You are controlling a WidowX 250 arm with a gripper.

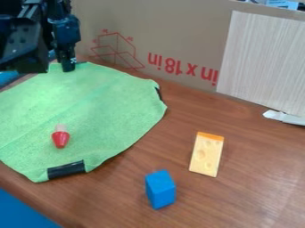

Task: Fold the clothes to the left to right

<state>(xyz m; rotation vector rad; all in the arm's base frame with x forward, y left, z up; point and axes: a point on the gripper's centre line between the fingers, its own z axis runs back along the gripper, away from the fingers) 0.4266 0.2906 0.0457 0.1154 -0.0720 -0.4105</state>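
From where I'm standing, the light falls soft and fairly even, bright enough to bring up the weave of the green cloth (pixel 107 102). The counter (pixel 256 164) has a gentle sheen, with 1 paler, washed patch of glare toward the lower right. Over by the back, the pale board (pixel 262 58) catches more light than the duller cardboard (pixel 179 26) beside it. The blue block (pixel 160 189) shows at least 2 tones, its faces lit unequally. Shadows are faint, without hard edges. At upper left the black arm (pixel 24 44) sinks into darkness, its parts merging; the light perhaps comes from overhead, though I can't be sure.
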